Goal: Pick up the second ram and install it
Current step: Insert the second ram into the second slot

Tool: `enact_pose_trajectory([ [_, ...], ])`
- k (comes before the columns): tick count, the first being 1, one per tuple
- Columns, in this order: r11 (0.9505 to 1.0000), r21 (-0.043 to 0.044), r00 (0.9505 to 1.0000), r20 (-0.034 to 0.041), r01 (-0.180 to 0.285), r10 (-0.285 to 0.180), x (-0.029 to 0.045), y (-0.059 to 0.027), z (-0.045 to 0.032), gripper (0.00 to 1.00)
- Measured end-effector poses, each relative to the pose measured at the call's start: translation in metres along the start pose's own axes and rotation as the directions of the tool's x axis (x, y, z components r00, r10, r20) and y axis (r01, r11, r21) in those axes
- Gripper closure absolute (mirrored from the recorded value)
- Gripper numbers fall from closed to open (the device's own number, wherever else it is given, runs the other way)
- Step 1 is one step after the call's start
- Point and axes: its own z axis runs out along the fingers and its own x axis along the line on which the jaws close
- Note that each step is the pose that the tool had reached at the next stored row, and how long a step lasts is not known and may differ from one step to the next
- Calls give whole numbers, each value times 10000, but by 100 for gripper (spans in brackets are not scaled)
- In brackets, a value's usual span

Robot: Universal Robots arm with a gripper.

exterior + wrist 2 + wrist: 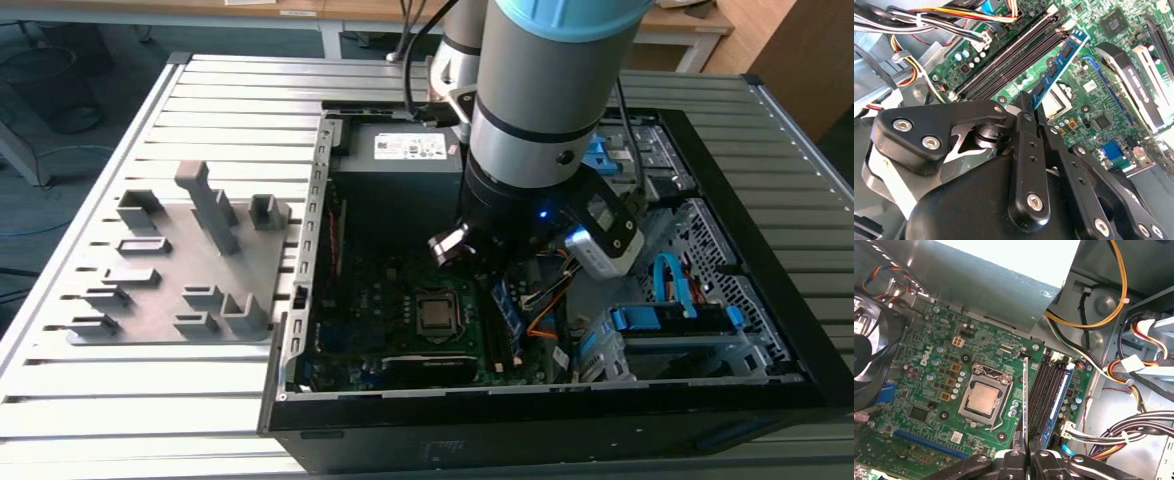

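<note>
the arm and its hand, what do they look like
In the exterior view the arm is a thick silver-grey tube with a light-blue cap at its joint, black bands and a black wrist showing a small blue light. Black cables run along it. The hand is matte black, with flat linkage bars pinned by silver screws.

Room light even and soft, daylight-toned. Case [747,330] interior dim under the arm's [547,110] shadow. First wrist view: blown-out white glare above the metal wall [979,285]. Second wrist view: near black gripper linkage [979,200] slightly soft, motherboard [1089,85] sharp
</note>
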Motion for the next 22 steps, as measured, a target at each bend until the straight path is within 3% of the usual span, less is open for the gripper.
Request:
enact_pose_trajectory([
  [11,9984,27,9984,21,-569,569,0,0,2,86],
  [22,9938,52,9938,42,-1112,1112,0,0,3,86],
])
